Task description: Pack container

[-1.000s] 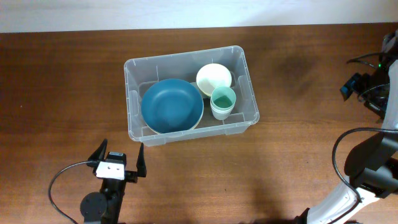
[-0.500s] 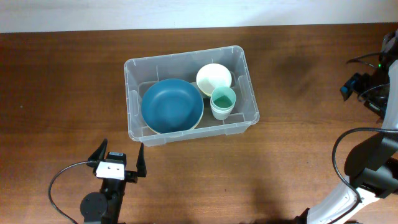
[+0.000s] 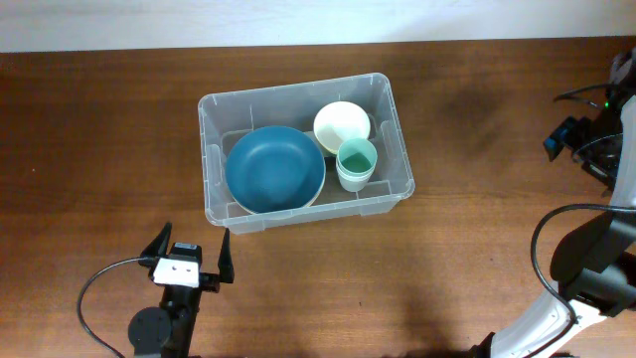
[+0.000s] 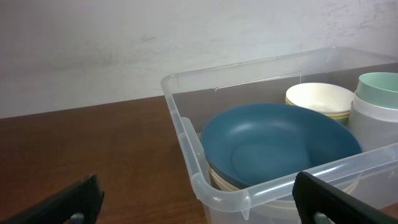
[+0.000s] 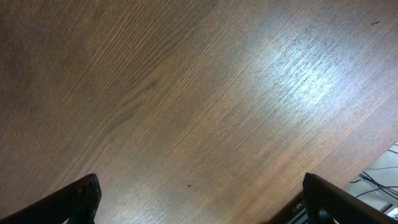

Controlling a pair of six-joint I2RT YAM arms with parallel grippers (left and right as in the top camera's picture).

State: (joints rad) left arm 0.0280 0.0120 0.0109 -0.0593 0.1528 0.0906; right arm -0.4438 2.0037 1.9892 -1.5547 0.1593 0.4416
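The clear plastic container (image 3: pixel 211 107) stands at the middle of the table. It holds a large blue plate (image 3: pixel 274 169), a cream bowl (image 3: pixel 342 125) and a mint green cup (image 3: pixel 357 159) stacked in a white one. My left gripper (image 3: pixel 191 257) is open and empty, just in front of the container's near left corner (image 4: pixel 211 193). The left wrist view shows the blue plate (image 4: pixel 273 146), cream bowl (image 4: pixel 318 98) and cup (image 4: pixel 379 84) inside. My right gripper (image 5: pixel 199 205) is open and empty over bare wood at the far right.
The right arm (image 3: pixel 586 259) and its cables sit at the table's right edge. The table's edge (image 5: pixel 373 168) shows at the lower right of the right wrist view. A pale wall (image 4: pixel 124 43) runs behind the table.
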